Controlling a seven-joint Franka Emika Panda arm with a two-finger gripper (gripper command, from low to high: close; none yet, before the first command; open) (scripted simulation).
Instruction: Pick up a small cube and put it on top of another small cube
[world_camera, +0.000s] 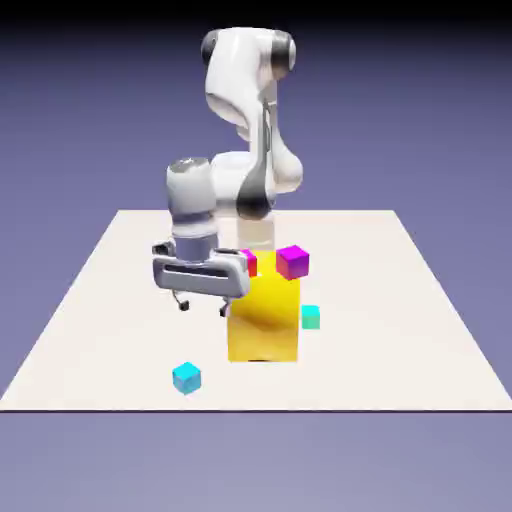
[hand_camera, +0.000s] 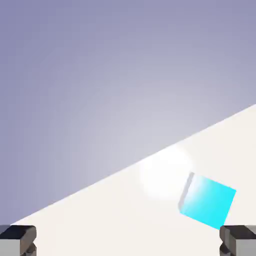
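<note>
While the gripper hangs w/ jaws wide apart & nothing betw. them, the small cyan-blue cube sits on the table near its front edge, at the ext. view's left of the tall yellow block. Hand view has the cube off-centre, close to the right fingertip, so coming straight down prob. lands that finger on it or knocks it toward the edge. Cube also looks skewed to the jaws; closing w/o a turn might pinch corners, spin it & spoil the stack.
</note>
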